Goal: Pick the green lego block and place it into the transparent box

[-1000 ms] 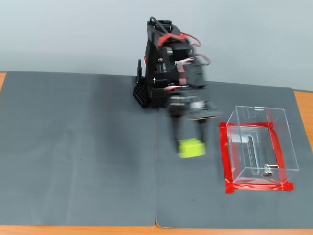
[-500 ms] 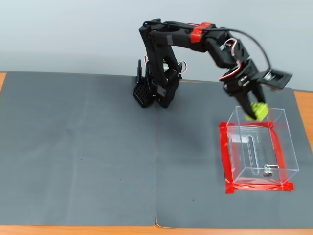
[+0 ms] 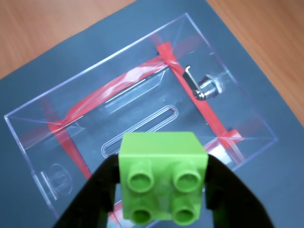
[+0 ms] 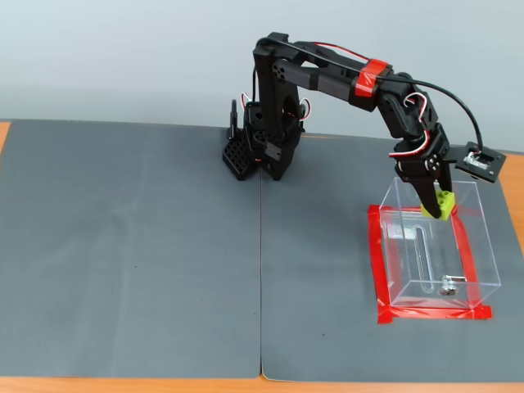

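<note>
We see the jaws closed on the green lego block (image 3: 163, 178), one black finger (image 3: 97, 194) pressed against each side of it, with its four round studs facing the wrist camera. In the fixed view the block (image 4: 443, 205) sits at the tip of the arm (image 4: 344, 78), raised over the far end of the transparent box (image 4: 434, 246) and around the level of its upper rim; we cannot tell whether it has passed below that rim.

Past the jaws, in the wrist view, lies the open box (image 3: 142, 95). Through its clear walls we make out a long slot (image 3: 137, 128) in its floor and a small metal piece (image 3: 204, 88) on the wall to the right of the jaws. Red tape (image 4: 377, 262) runs around the foot of the box, fixing it to the dark grey mat (image 4: 131, 246) that covers the counter (image 3: 47, 28). The arm's base (image 4: 262, 147) stands well behind the jaws, at the mat's far edge.
</note>
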You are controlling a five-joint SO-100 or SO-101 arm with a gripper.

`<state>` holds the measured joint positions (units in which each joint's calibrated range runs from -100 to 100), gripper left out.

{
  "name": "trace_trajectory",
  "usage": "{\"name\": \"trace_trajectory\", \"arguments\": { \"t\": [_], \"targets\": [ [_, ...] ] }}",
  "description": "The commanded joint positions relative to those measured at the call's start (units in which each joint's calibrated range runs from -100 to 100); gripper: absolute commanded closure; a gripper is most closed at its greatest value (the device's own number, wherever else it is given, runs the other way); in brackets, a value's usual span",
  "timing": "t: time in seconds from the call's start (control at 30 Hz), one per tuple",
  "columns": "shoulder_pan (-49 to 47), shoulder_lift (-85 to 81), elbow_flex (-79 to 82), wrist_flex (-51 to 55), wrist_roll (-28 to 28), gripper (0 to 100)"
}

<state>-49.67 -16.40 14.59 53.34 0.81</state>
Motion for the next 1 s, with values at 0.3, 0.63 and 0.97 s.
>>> {"name": "trace_trajectory", "arguments": {
  "t": [0.3,0.63,0.97],
  "targets": [
    [-1.5,2.3,-2.5,-3.0,-0.3,88],
    [-1.6,2.0,-2.4,-3.0,-0.3,79],
    [1.9,0.2,-2.6,-2.6,0.0,98]
  ]
}}
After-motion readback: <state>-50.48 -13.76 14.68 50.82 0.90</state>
